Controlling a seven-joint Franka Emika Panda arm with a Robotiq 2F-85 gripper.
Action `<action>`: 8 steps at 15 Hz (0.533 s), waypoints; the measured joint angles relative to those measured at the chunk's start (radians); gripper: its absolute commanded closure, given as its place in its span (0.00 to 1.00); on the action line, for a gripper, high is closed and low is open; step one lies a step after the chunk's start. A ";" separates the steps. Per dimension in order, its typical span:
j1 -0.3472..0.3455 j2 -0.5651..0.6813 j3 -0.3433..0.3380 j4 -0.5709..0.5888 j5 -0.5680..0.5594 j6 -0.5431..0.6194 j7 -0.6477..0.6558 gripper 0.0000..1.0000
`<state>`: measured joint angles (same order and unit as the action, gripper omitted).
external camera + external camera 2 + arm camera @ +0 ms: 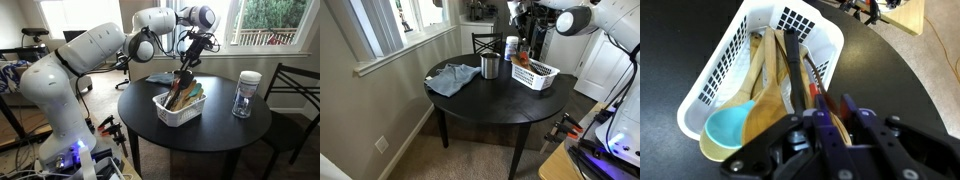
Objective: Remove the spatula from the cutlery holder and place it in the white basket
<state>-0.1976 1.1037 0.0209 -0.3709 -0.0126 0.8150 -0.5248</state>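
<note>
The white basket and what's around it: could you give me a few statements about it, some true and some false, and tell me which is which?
1. The white basket stands on the round black table. True.
2. The basket is empty. False: it holds several utensils, among them a light blue spoon and wooden ones.
3. The robot's tool hangs right above the basket. True.
4. The clear jar lies on its side. False: it stands upright on the table, white lid on top.
5. The blue-grey cloth hangs over a chair. False: it lies on the table.
</note>
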 measured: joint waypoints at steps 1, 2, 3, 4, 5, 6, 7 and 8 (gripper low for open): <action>0.002 0.000 -0.001 0.000 0.000 0.001 0.000 0.40; 0.004 0.000 -0.001 0.000 0.000 0.002 0.000 0.32; 0.005 0.000 -0.001 0.000 0.000 0.004 0.000 0.27; 0.006 0.000 -0.001 0.000 0.000 0.006 0.000 0.19; 0.007 0.000 -0.001 0.001 0.000 0.007 0.000 0.14; 0.007 0.000 -0.001 0.001 0.000 0.009 0.000 0.07; 0.007 0.000 -0.001 0.001 0.000 0.012 0.000 0.02; 0.007 0.000 -0.001 0.002 0.000 0.016 0.000 0.00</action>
<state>-0.1903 1.1036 0.0200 -0.3693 -0.0127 0.8307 -0.5248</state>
